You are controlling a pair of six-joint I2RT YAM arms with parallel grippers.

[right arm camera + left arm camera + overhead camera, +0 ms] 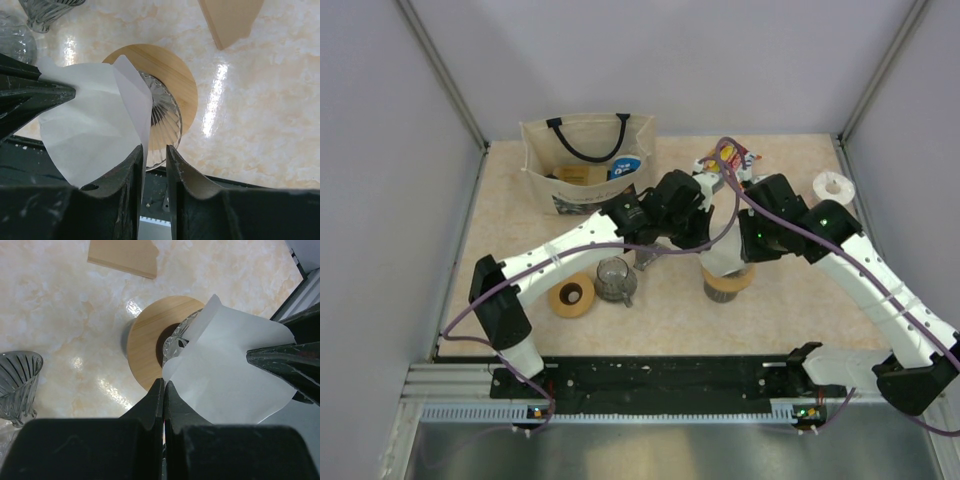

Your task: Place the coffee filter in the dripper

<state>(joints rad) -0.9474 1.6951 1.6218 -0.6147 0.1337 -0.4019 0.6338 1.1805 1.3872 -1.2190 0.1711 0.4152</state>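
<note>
Holding a white creased paper coffee filter (235,375) up, clamping one edge in the fully closed left pincer (163,387), nipping the opposite edge in the nearly closed right pincer (152,152), overhanging the clear ribbed cone dripper (165,117) in its tan ring just beneath both.

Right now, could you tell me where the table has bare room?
Bare: the left strip in front of the tote bag; front right, beyond the dripper. Crowded centre: left hand and right hand at the filter, glass cup, tan ring.
</note>
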